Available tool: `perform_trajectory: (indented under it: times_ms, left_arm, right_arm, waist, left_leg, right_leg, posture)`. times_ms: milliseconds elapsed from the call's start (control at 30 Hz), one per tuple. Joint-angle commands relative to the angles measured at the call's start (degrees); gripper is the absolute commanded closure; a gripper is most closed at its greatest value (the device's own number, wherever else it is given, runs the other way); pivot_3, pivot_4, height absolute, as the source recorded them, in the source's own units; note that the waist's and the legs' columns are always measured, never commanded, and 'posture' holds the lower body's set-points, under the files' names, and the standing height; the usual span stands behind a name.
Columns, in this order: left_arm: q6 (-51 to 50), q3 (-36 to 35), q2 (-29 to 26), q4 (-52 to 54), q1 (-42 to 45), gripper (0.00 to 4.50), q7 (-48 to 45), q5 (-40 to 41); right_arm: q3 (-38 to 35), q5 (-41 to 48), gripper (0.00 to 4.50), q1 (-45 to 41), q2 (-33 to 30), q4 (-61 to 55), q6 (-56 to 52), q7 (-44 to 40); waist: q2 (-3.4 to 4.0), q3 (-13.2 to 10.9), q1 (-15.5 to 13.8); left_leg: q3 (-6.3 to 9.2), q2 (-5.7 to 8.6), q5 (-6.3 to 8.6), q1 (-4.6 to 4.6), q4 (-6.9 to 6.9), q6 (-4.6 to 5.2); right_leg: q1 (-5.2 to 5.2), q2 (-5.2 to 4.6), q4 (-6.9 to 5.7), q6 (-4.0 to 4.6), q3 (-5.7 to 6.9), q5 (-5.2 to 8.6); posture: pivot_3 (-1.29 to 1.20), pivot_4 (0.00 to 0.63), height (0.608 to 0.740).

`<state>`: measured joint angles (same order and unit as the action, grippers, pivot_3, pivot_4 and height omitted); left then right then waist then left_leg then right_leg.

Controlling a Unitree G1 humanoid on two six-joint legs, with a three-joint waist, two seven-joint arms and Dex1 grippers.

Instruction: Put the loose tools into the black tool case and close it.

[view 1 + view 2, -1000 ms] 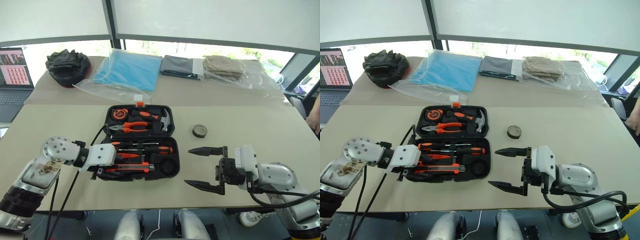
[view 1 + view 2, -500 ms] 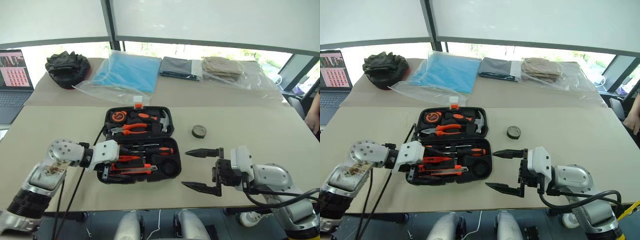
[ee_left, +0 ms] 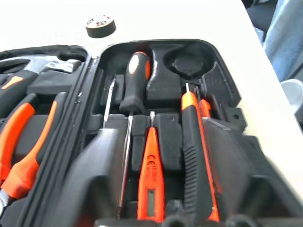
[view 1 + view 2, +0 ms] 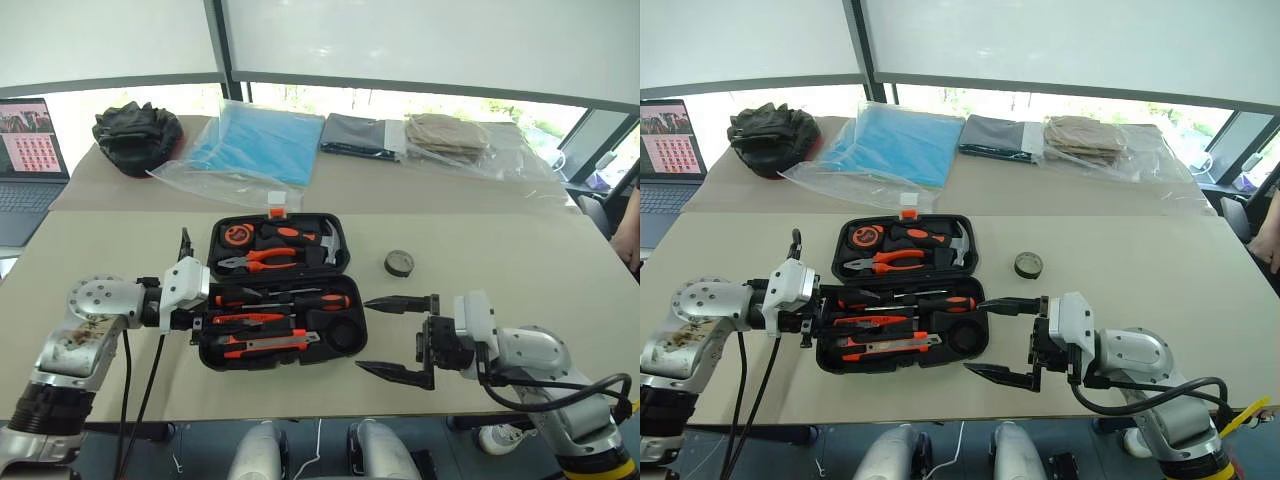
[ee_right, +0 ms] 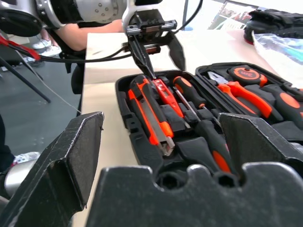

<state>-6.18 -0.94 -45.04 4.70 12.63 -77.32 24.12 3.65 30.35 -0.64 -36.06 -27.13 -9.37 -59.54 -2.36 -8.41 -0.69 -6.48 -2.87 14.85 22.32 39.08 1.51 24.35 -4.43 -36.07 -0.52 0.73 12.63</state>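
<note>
Flanking the open black tool case (image 4: 280, 290): left fingers (image 5: 142, 56) parted, right fingers (image 4: 385, 368) wide, both empty.

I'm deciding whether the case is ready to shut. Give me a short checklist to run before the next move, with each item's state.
1. Screwdrivers seated in black tool case: ok.
2. Utility knife in its recess: ok.
3. Tape roll packed: not ok, it sits on the table beside the case.
4. Round recess free for it: ok.
5. Right gripper open and empty: ok.
6. Left gripper clear of the case: cannot tell; it sits at the case's left edge.
</note>
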Motion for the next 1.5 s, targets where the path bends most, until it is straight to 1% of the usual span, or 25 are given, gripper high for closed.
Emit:
perform_trajectory:
  times_ms: [33,100,133,400,567,667,800,933,967,1033,1167,1233,1300,1333,1433,1500]
  left_arm:
    - [4.15,1.52,0.46,-0.83,-1.77,3.61,-0.94,-1.97]
    - [4.83,1.97,1.08,-1.21,-2.09,4.27,-0.73,-2.21]
    - [6.09,2.41,1.19,-1.8,-2.16,4.4,-0.67,-3.15]
    - [6.79,4.31,0.71,-3.19,-3.68,4.4,-0.83,-5.45]
    - [4.57,7.84,-1.16,-3.25,-5.86,4.4,0.31,-10.09]
    - [4.49,8.9,-1.35,-3.81,-5.73,4.4,1.29,-11.14]
    - [-0.49,13.41,-1.87,-2.83,-5.37,4.4,2.26,-14.0]
    - [-2.87,14.61,-1.25,-3.32,-4.83,4.4,4.43,-15.21]
    - [-2.92,14.38,-1.18,-3.78,-4.77,4.4,4.78,-15.18]
    - [0.9,12.69,-0.49,-5.3,-4.75,4.4,4.98,-14.19]
    - [3.41,5.59,3.11,-4.09,-4.98,4.4,7.36,-7.22]
    - [2.51,2.08,3.39,-2.66,-5.37,4.4,8.28,-4.44]
    - [0.45,-3.06,3.0,1.37,-5.43,3.88,9.91,0.21]
    - [-1.34,-5.62,2.61,3.34,-5.17,3.72,11.11,2.56]
    - [-2.21,-9.8,1.32,4.8,-5.26,2.61,11.48,4.83]
    - [0.1,-13.3,1.56,3.59,-6.01,1.79,7.57,8.88]
  right_arm:
    - [0.05,-0.93,0.0,-0.82,1.06,-0.53,1.9,0.56]
    - [-0.05,-1.15,0.0,-1.23,1.3,-0.29,1.83,0.59]
    - [-0.11,-1.3,0.0,-1.43,1.39,-0.08,1.85,0.6]
    - [0.0,-1.8,0.0,-1.49,2.37,-0.21,2.16,0.81]
    - [-0.53,-2.09,0.0,-1.34,3.51,0.04,3.6,1.4]
    - [-0.64,-2.19,0.0,-1.54,3.72,0.32,3.68,1.48]
    - [-0.29,-3.48,0.0,-2.73,4.57,1.8,4.01,2.56]
    - [0.0,-4.29,0.0,-4.38,5.09,2.63,3.69,3.19]
    - [-0.06,-4.26,0.0,-4.55,5.06,2.64,3.6,3.2]
    - [-0.29,-4.15,0.0,-4.72,4.87,2.68,3.39,3.14]
    - [-2.37,-3.77,0.0,-3.47,4.16,2.46,3.67,3.6]
    - [-4.81,-2.94,0.0,-2.24,4.12,2.38,4.31,4.34]
    - [-9.22,-2.75,0.0,-0.37,4.66,3.53,6.74,5.94]
    - [-11.34,-3.49,0.0,1.16,4.2,4.6,7.81,6.26]
    - [-15.18,-5.22,0.0,5.7,2.95,6.59,10.09,6.3]
    - [-17.64,-5.6,0.0,9.3,3.75,7.55,12.03,7.53]
  waist:
    - [0.0,0.0,0.01]
    - [0.0,0.0,0.05]
    - [0.0,0.0,0.03]
    - [0.0,0.0,-0.01]
    - [0.05,0.03,0.01]
    - [0.21,0.13,0.08]
    - [0.54,0.46,-0.07]
    - [1.0,0.78,-0.08]
    - [1.1,0.84,-0.16]
    - [1.22,0.91,-0.24]
    - [1.24,0.92,-0.23]
    - [1.13,0.85,-0.43]
    - [0.95,0.74,-0.45]
    - [0.84,0.68,-0.47]
    - [0.7,0.61,-0.42]
    - [0.78,0.63,-0.13]
  left_leg:
    - [0.0,0.0,0.0,-0.01,0.0,0.0]
    - [-0.01,0.0,0.0,-0.01,-0.01,0.0]
    - [-0.01,0.0,0.0,0.0,0.0,0.0]
    - [0.01,-0.01,0.0,-0.01,0.0,0.0]
    - [0.01,-0.02,0.0,-0.07,-0.01,0.0]
    - [0.0,-0.03,0.0,-0.13,-0.02,0.0]
    - [-0.01,-0.02,0.0,-0.26,-0.02,0.0]
    - [-0.03,0.0,0.01,-0.33,-0.02,0.0]
    - [-0.03,0.0,0.01,-0.34,-0.02,0.0]
    - [-0.03,0.01,0.01,-0.35,-0.02,0.0]
    - [-0.02,-0.01,0.0,-0.35,-0.02,0.0]
    - [0.0,-0.03,0.0,-0.27,0.0,0.01]
    - [0.02,-0.03,-0.01,-0.19,0.03,0.01]
    - [0.02,-0.03,-0.01,-0.12,0.04,0.01]
    - [0.1,-0.06,-0.01,-0.04,0.06,0.01]
    - [0.05,-0.03,0.03,-0.05,0.01,0.06]
  right_leg:
    - [0.0,0.0,0.0,0.0,0.0,0.0]
    - [0.0,0.0,0.0,0.0,-0.01,0.0]
    - [0.01,0.0,0.0,0.01,-0.01,0.0]
    - [0.0,-0.01,0.0,0.01,0.0,0.0]
    - [-0.04,0.0,0.0,0.01,-0.01,0.0]
    - [-0.08,0.0,0.0,0.02,-0.03,0.0]
    - [-0.21,-0.01,0.0,0.01,-0.03,0.01]
    - [-0.24,-0.02,0.0,-0.26,-0.1,0.18]
    - [-0.25,-0.02,0.0,-0.26,-0.1,0.18]
    - [-0.26,-0.03,-0.01,-0.25,-0.1,0.17]
    - [-0.23,-0.03,-0.03,-0.21,-0.12,0.19]
    - [-0.19,-0.06,-0.03,-0.18,-0.1,0.16]
    - [-0.14,-0.05,-0.03,-0.07,-0.08,0.07]
    - [-0.09,-0.05,-0.03,0.02,-0.08,0.01]
    - [-0.07,-0.05,0.01,-0.01,-0.01,-0.01]
    - [-0.08,-0.08,0.06,-0.03,-0.06,0.0]
  posture:
    - [0.0,0.15,0.74]
    - [0.0,0.15,0.74]
    - [0.0,0.15,0.74]
    - [0.0,0.15,0.74]
    - [0.0,0.15,0.74]
    - [0.0,0.15,0.74]
    - [0.0,0.15,0.74]
    - [0.0,0.15,0.74]
    - [0.0,0.15,0.74]
    - [0.0,0.15,0.74]
    - [0.0,0.15,0.74]
    - [0.0,0.15,0.74]
    - [0.0,0.15,0.74]
    - [0.0,0.15,0.74]
    - [0.0,0.15,0.74]
    - [0.0,0.15,0.74]
